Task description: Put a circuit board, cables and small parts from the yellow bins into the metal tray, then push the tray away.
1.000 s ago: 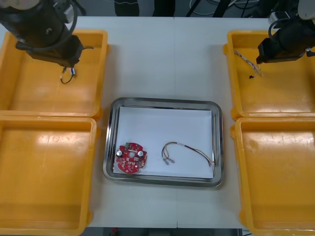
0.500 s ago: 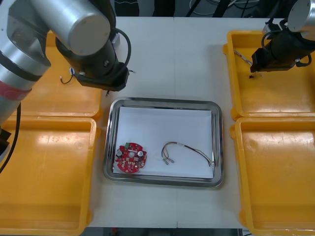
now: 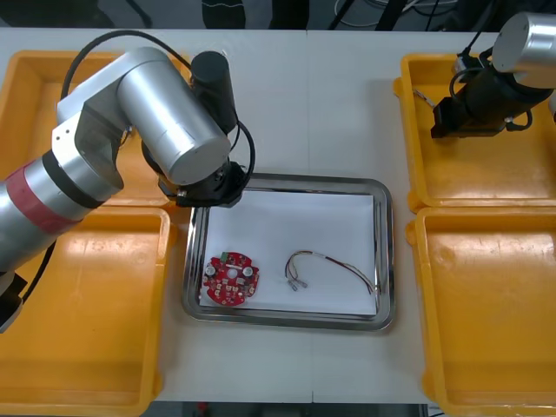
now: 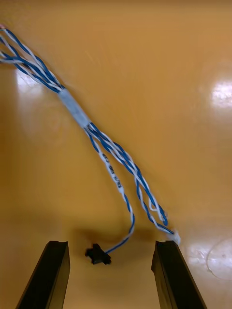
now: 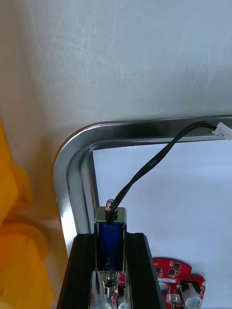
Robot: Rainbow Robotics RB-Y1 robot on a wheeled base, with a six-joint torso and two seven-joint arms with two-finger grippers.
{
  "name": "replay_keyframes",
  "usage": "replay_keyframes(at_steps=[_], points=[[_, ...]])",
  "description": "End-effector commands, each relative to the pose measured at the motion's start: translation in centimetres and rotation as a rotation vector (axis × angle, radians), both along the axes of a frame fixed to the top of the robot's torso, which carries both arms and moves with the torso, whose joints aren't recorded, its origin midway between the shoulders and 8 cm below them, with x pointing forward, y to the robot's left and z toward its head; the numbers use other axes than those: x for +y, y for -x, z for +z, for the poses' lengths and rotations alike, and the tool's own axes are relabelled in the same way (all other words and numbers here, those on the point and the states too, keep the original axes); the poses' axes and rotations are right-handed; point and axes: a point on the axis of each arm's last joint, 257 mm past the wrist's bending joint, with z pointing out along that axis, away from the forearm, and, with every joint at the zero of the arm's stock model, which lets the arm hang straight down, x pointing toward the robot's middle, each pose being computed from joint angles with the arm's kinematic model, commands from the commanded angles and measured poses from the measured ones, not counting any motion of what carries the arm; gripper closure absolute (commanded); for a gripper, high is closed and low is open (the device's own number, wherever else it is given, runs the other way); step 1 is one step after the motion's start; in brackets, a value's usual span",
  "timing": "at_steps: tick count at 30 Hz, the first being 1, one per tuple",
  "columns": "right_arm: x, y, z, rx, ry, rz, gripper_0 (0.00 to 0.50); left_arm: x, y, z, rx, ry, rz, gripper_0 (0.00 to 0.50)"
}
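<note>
My left gripper (image 5: pixel 110 240) is shut on a small blue metal part (image 5: pixel 110 232) with a black cable (image 5: pixel 154 164) that ends in a white plug (image 5: pixel 221 129). It hangs over the far left corner of the metal tray (image 5: pixel 72 154). In the front view that gripper (image 3: pixel 208 189) is under the arm at the tray (image 3: pixel 287 181) rim. The red circuit board (image 3: pixel 232 278) and a thin cable (image 3: pixel 334 265) lie in the tray. My right gripper (image 4: pixel 113 275) is open over the twisted blue and white cable (image 4: pixel 111 154), its black plug (image 4: pixel 98 254) between the fingers, in the far right bin (image 3: pixel 486 178).
Yellow bins stand at the far left (image 3: pixel 35 130), near left (image 3: pixel 78 304) and near right (image 3: pixel 486 313) of the table. The left arm's thick silver body crosses the far left bin's inner edge. Bare table lies beyond the tray.
The left arm has swung from the far left bin to the tray's far left corner, carrying the blue part and black cable. The right gripper has shifted slightly within the far right bin.
</note>
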Motion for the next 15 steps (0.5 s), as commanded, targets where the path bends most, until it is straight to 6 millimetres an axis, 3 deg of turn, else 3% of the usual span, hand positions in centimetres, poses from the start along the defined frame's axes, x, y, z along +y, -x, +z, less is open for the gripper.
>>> replay_keyframes(at_steps=[1,10,15], points=[[1.9,-1.3,1.5,-0.046,-0.022,0.004,0.0,-2.2,1.0,-1.5,-0.013,0.009,-0.056,0.5],[1.6,-1.2,0.8,-0.045,-0.01,-0.006,0.0,-2.4,1.3,-3.7,-0.029,0.014,-0.045,0.5],[0.3,-0.7,0.0,-0.033,0.0,-0.019,0.0,-2.7,1.3,-4.3,-0.035,0.039,-0.033,0.498]])
